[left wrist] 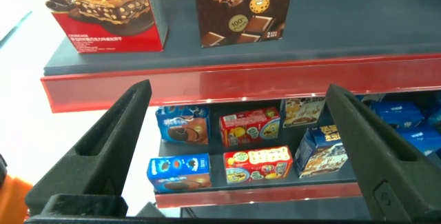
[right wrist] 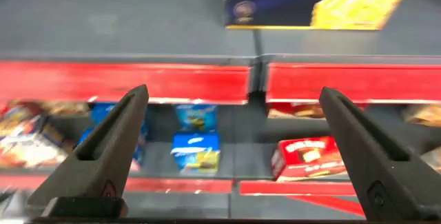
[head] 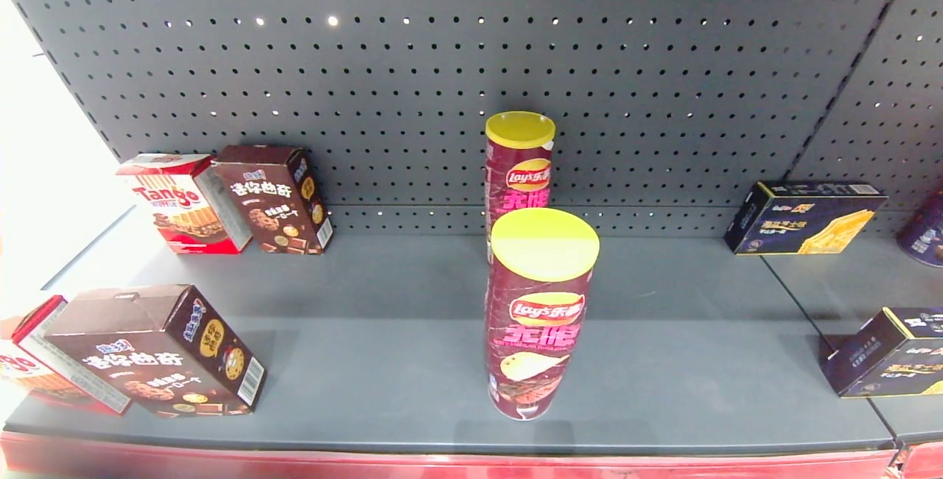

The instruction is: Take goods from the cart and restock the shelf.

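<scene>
Shelf status, left to right. Far left at the back, red wafer box and brown cookie box stand touching, faces out. A second pair of the same kinds sits at the front edge: front red box, partly cut off, with front brown box right against it. Reads as two rows per product, printed fronts toward the aisle. Left gripper has its fingers wide apart and holds nothing. It hangs in front of the red rail just below that front pair, with small snack boxes on the lower shelves beyond. Centre: two chip cans upright in one file, labels forward. Front chip can is near the edge and rear chip can is close to the pegboard, with a gap between them. Bare shelf lies on both sides of the cans, so my guess is that zone is being filled. Right: dark blue box lies on its long side at the back. Second blue box is at the front of the next bay, well apart from the cans. Right gripper is also spread open and empty, facing the rail under one of the blue boxes. Both arms sit low, off the shelf top. I judge the next step is a fetch from the cart, not a placement.
</scene>
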Controlling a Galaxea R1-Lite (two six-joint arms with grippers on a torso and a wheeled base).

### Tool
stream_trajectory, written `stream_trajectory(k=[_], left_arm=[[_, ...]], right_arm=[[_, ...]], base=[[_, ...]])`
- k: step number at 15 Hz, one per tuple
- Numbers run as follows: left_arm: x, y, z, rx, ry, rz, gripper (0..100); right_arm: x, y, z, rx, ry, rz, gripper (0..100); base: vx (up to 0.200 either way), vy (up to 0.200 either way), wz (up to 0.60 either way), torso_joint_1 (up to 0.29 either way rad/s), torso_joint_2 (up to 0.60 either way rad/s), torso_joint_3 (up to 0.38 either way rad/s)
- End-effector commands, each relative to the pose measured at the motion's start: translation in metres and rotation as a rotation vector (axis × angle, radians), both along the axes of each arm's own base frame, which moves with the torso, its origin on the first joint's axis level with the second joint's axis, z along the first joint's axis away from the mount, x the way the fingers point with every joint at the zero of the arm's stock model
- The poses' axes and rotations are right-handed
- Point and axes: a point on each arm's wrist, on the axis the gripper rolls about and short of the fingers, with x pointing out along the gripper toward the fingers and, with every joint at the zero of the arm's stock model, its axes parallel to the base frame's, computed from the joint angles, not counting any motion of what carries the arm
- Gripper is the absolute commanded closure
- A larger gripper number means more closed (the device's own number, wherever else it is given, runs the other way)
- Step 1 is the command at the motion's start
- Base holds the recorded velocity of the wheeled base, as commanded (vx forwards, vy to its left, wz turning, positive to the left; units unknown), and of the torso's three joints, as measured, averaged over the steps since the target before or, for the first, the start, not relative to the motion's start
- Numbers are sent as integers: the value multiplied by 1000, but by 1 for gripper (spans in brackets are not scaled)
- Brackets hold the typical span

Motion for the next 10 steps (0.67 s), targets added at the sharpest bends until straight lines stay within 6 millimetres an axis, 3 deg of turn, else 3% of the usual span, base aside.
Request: stream_trajectory(k=[1,10], left_arm=[[0,0,0,0,0,1,0],[0,0,0,-13,1,19,0]], right_arm=[[-4,0,-1,0,-61,7,0],[-5,0,-1,-1,-60,11,0]], base=[[0,0,0,0,0,0],[0,0,0,0,0,0]])
